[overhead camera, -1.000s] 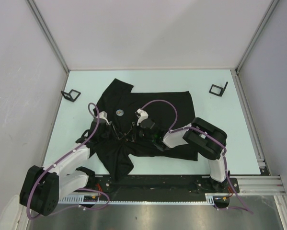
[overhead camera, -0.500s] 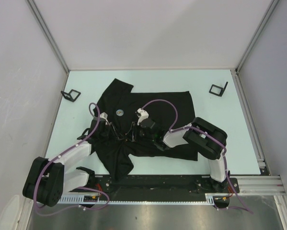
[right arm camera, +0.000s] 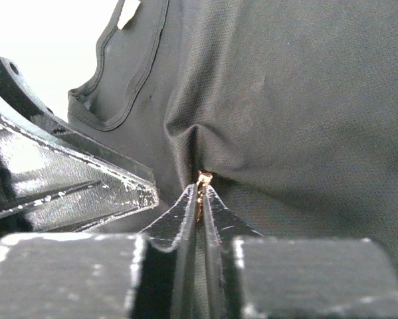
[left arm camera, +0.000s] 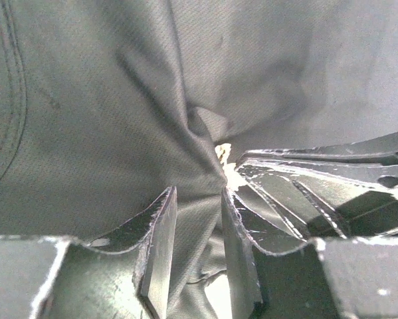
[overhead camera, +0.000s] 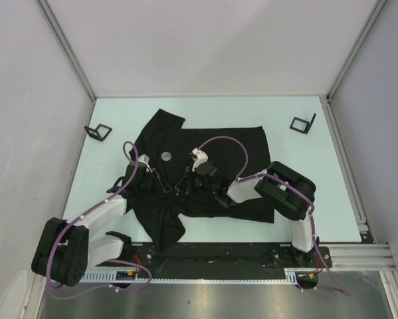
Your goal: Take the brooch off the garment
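The garment (overhead camera: pixel 242 143), a black T-shirt, lies spread on the pale table. At its middle my two grippers meet tip to tip. My left gripper (overhead camera: pixel 161 182) is part open around a raised fold of the garment (left arm camera: pixel 86 100), and the cloth runs between its fingers (left arm camera: pixel 160 226). My right gripper (overhead camera: pixel 183 185) is shut on the brooch (right arm camera: pixel 201 179), a small gold piece that sticks out at its fingertips (right arm camera: pixel 185 209) where the garment (right arm camera: pixel 305 86) puckers. From above the brooch (overhead camera: pixel 177 191) is only a tiny glint.
A small round pale badge (overhead camera: pixel 165 157) sits on the shirt near the collar. Two black wire stands (overhead camera: pixel 98 131) (overhead camera: pixel 303 123) stand at the table's far corners. The right arm's fingers (left arm camera: pixel 305 186) crowd the left wrist view. White walls enclose the table.
The right gripper's jaws have closed on the brooch. The left arm's base and elbow have swung a little, while its gripper stays on the same fold.
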Motion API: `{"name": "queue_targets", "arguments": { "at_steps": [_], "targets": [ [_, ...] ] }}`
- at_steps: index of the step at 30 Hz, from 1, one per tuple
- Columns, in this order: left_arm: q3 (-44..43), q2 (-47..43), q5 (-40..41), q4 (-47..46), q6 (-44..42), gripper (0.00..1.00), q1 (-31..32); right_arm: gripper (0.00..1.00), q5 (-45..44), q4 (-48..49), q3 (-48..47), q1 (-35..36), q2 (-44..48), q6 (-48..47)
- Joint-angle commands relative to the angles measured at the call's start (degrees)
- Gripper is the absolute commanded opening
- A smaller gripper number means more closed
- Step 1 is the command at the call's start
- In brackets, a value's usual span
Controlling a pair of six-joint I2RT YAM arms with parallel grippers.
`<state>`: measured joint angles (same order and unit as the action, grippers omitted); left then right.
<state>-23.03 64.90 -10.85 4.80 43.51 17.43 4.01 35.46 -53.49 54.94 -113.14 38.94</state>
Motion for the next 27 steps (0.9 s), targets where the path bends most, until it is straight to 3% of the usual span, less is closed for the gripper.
{"name": "queue_targets", "arguments": {
  "at_steps": [1,22,27],
  "targets": [
    [-3.16,1.36,-1.97,-1.02,0.44,0.38,-1.08,0.02,0.65,2.24,-1.79,-0.18,-0.41,-0.44],
    [-2.99,5.93,-4.44,-4.53,1.32,0.37,-1.7,0.0,-3.13,1.63,-1.88,2.1,0.99,-2.46],
    [-2.55,6.73,-4.27,-4.53,1.23,0.33,-1.79,0.0,-3.22,2.15,-1.79,2.28,1.08,-2.46]
  ]
}}
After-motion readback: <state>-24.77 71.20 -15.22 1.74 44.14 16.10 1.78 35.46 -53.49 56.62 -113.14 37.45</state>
